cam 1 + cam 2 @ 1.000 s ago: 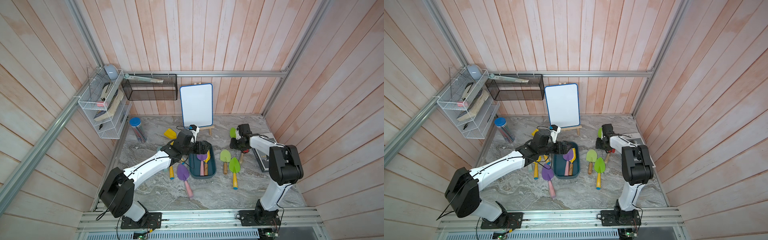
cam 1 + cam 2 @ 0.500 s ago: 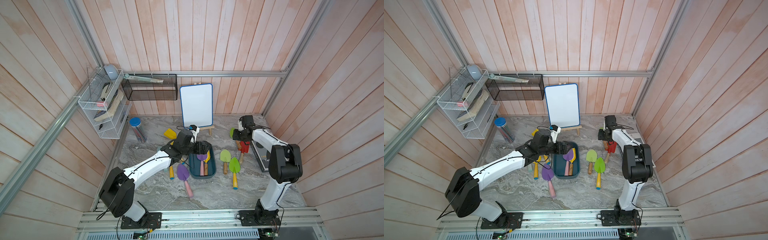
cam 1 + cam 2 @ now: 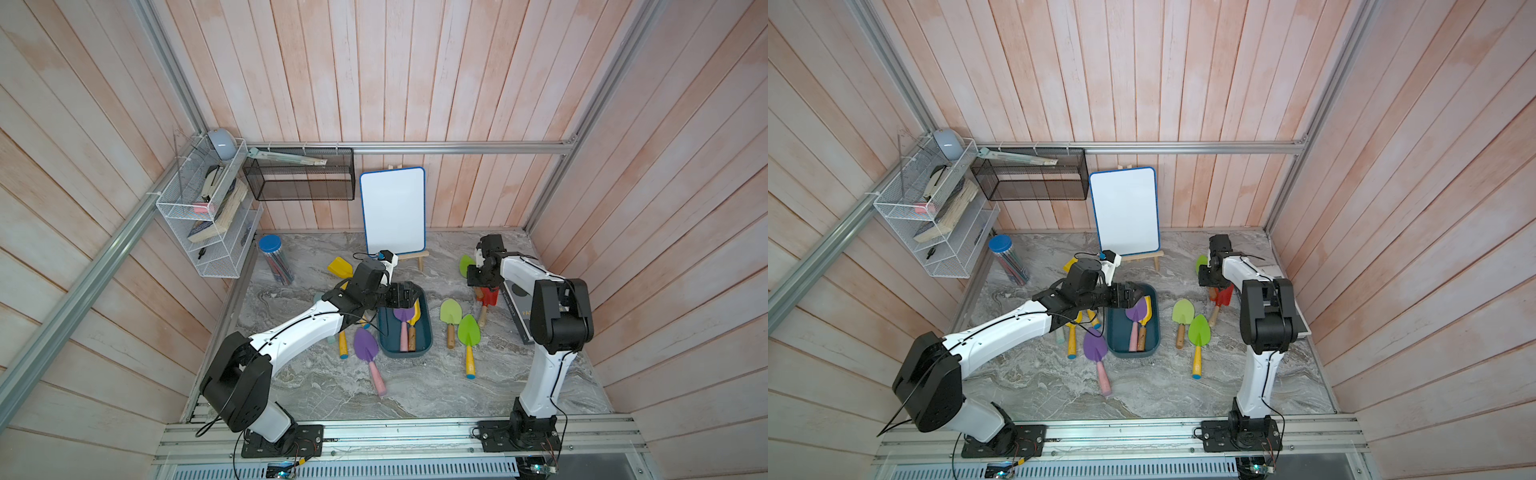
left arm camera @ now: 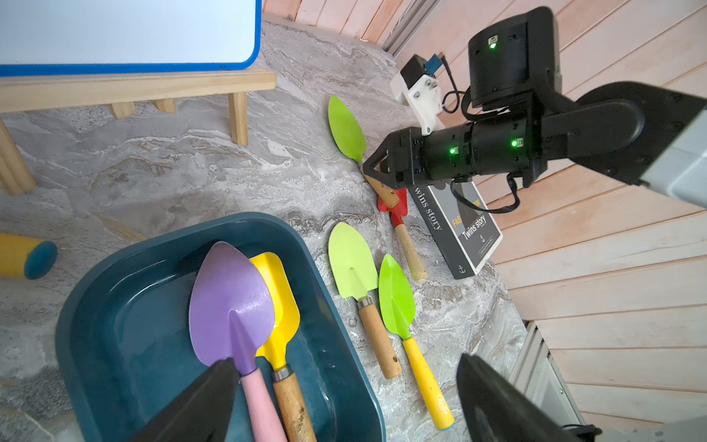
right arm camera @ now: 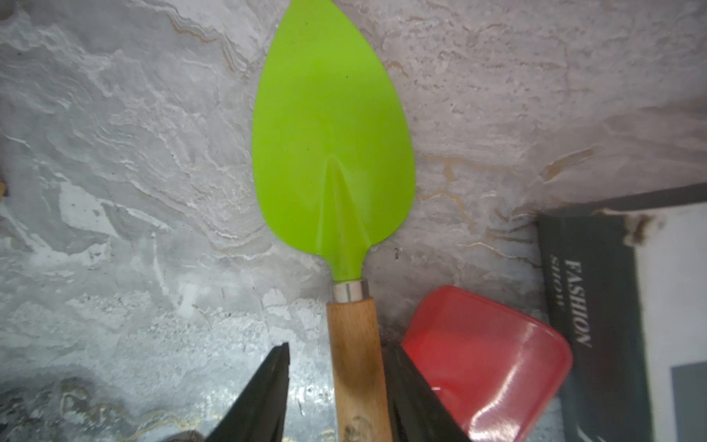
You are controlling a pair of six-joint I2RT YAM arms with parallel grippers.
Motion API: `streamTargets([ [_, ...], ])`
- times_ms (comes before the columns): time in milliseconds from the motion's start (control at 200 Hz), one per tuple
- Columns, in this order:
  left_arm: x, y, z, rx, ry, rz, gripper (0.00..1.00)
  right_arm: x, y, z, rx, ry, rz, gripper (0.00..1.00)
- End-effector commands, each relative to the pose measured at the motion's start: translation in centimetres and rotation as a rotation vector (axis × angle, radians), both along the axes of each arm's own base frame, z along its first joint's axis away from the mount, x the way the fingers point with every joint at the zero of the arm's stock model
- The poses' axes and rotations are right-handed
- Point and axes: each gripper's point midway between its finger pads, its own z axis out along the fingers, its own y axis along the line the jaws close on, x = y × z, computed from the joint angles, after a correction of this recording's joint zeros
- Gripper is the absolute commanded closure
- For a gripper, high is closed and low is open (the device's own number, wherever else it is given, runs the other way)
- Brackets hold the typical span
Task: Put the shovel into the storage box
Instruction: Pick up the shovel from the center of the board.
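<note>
Right pincer [image 5: 336, 346] shifted astride shovel [image 5: 333, 153] handle beside "Twins story" book [image 4: 459, 225].

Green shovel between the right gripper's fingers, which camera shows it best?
The right wrist view: the green shovel fills the frame, its wooden handle between the open jaws of the right gripper. The left wrist view shows it small, handle partly hidden behind that gripper. Both top views catch only part of its blade.

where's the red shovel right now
In both top views the red shovel lies on the right of the table, its blade between the dark book and the wooden handle of the far green shovel.
</note>
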Motion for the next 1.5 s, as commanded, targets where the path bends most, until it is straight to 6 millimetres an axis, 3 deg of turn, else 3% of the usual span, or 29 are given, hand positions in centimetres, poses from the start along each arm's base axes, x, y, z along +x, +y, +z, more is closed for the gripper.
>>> streamTargets([
  [0, 0.5, -0.3, 0.7, -0.011, -0.007, -0.002, 0.05, -1.0, -0.4, -1.6, -0.022, 0.044, 0.003, 0.54],
  [425, 0.6, -0.3, 0.2, -0.006, 0.004, 0.001, 0.05, -1.8, -0.2, -2.8, -0.009, 0.070, 0.005, 0.61],
  [700, 0.6, -0.3, 0.2, -0.007, 0.004, 0.001, 0.05, -1.9, -0.2, -3.0, -0.008, 0.075, 0.001, 0.83],
  [830, 0.5, -0.3, 0.1, -0.006, 0.007, 0.002, 0.05, -1.9, -0.2, -2.6, -0.005, 0.068, 0.000, 1.00],
  [1015, 0.4, -0.3, 0.5, -0.014, 0.004, 0.001, 0.05, -2.2, 0.7, -0.3, 0.019, 0.023, 0.018, 1.00],
  [1195, 0.4, -0.4, 0.8, -0.029, 0.000, -0.004, 0.05, -3.3, 2.6, 3.5, 0.067, -0.056, 0.057, 1.00],
  [1495, 0.7, -1.1, 0.8, -0.059, -0.004, -0.024, 0.05, -8.3, 7.8, 7.6, 0.126, -0.133, 0.159, 1.00],
])
